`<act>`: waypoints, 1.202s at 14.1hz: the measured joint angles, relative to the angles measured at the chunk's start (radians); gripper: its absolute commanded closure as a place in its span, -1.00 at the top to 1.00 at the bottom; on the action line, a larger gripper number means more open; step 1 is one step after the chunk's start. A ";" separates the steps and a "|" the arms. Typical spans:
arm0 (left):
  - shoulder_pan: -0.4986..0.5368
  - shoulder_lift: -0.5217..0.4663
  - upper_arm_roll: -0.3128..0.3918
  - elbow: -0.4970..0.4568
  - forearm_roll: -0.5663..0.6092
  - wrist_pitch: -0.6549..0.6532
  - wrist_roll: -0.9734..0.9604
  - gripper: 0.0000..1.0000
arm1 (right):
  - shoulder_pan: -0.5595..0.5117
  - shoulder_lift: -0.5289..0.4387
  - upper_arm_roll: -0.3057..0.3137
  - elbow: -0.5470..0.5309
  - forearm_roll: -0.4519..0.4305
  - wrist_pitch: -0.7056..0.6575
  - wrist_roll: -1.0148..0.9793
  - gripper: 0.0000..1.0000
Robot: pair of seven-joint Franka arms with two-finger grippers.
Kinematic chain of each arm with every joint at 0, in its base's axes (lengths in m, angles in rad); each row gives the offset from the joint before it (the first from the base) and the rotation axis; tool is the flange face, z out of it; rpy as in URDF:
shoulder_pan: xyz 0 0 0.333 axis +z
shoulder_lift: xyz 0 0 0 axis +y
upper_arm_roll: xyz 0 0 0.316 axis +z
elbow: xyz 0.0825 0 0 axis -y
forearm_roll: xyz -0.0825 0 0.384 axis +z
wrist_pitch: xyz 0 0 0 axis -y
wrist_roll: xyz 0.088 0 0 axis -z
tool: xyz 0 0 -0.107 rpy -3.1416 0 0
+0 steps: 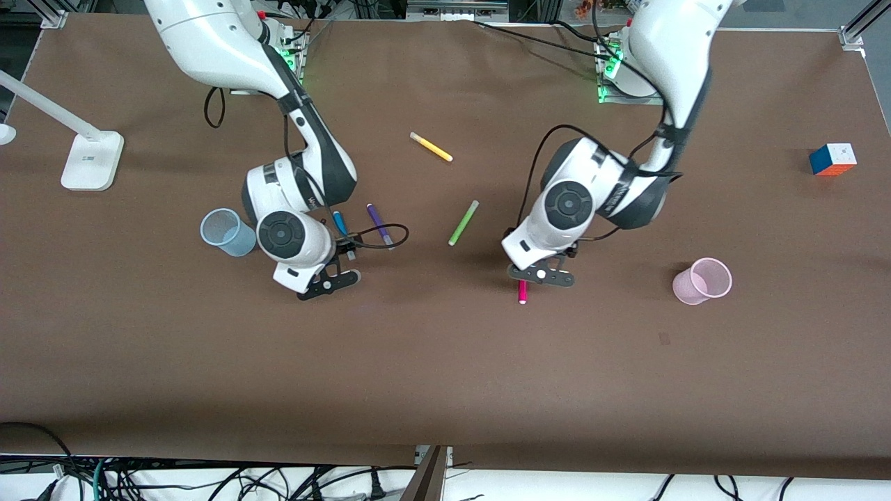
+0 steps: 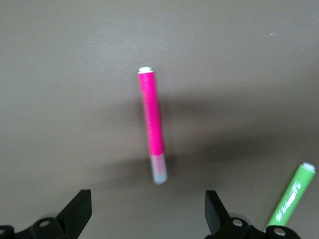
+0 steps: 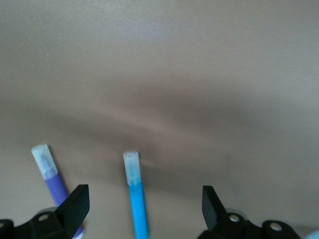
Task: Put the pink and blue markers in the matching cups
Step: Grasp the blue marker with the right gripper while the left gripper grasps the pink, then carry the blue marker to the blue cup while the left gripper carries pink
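Matt brown table [image 1: 445,362]; translucent plastic pink cup [image 1: 702,281].

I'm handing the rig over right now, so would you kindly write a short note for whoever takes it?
Left pincer: open, over the pink marker, which lies flat on the table.
Right pincer: open, over the blue marker, which lies flat beside the purple marker.
Blue cup: upright, toward the right arm's end. Pink cup: upright, toward the left arm's end.
Done: nothing grasped, no marker in either cup.
Left: grasp each marker and drop it in its matching cup.
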 measured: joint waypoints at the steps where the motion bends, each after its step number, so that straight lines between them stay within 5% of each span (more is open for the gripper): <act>1: -0.002 0.008 0.000 -0.039 0.001 0.075 -0.002 1.00 | 0.006 0.001 0.000 -0.027 0.000 0.040 0.025 1.00; 3: 0.000 0.014 0.005 -0.092 0.005 0.176 -0.002 1.00 | 0.013 0.001 0.000 -0.073 0.000 0.099 0.045 0.87; 5: 0.000 0.021 0.008 -0.106 0.016 0.202 -0.001 1.00 | 0.016 0.001 0.000 -0.104 0.000 0.125 0.049 0.07; 6: 0.001 0.029 0.008 -0.108 0.030 0.217 -0.001 0.85 | 0.017 0.001 0.000 -0.114 0.000 0.130 0.050 -0.21; 8: 0.000 0.050 0.008 -0.109 0.042 0.239 0.000 0.15 | 0.018 0.001 0.000 -0.125 0.000 0.133 0.050 -0.25; 9: 0.000 0.056 0.008 -0.109 0.042 0.244 0.000 -0.02 | 0.018 0.001 0.000 -0.128 0.000 0.135 0.050 -0.26; 11: 0.000 0.061 0.008 -0.109 0.042 0.246 0.001 -0.50 | 0.020 0.004 0.000 -0.132 0.000 0.144 0.050 -0.97; 15: 0.001 0.059 0.010 -0.109 0.044 0.248 0.035 -0.94 | 0.024 -0.001 -0.001 -0.127 0.000 0.156 0.051 -1.00; 17: 0.003 0.058 0.013 -0.109 0.044 0.248 0.069 -1.00 | 0.025 -0.024 -0.005 -0.114 0.000 0.153 0.043 -1.00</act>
